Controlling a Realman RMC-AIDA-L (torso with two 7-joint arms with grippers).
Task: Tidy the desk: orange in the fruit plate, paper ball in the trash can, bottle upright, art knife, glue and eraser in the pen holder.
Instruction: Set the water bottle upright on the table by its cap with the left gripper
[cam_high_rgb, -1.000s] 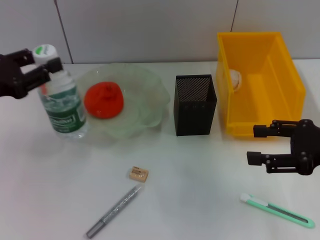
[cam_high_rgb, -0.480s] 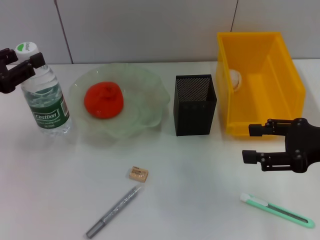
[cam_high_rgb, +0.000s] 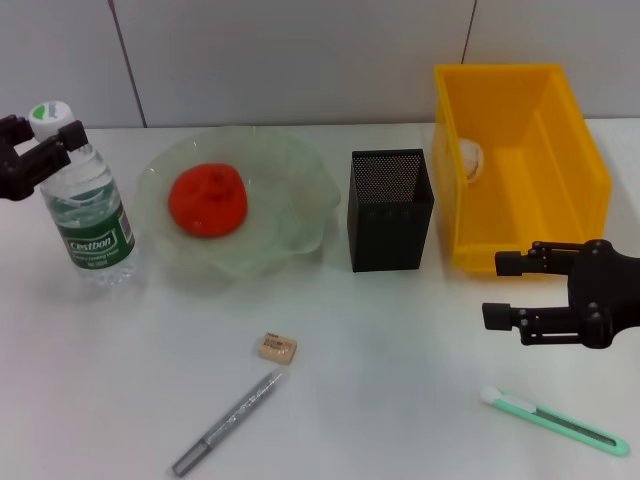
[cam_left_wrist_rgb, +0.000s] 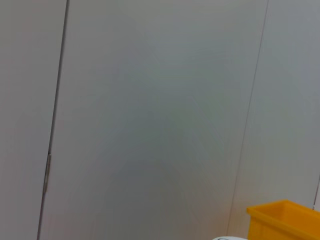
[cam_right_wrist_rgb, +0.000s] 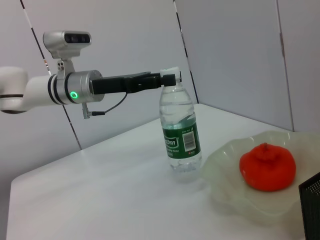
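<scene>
We note right hand (cam_high_rgb: 492, 289), fingers parted, empty; art knife (cam_high_rgb: 553, 421) nearer bench front edge, long axis along it.

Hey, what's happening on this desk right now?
A two-armed robot is tidying. Its left gripper holds the neck of the upright bottle beside the fruit plate, where the orange sits. The right gripper, open, hovers near the trash can, above the art knife. The eraser and glue lie outside the pen holder.
</scene>
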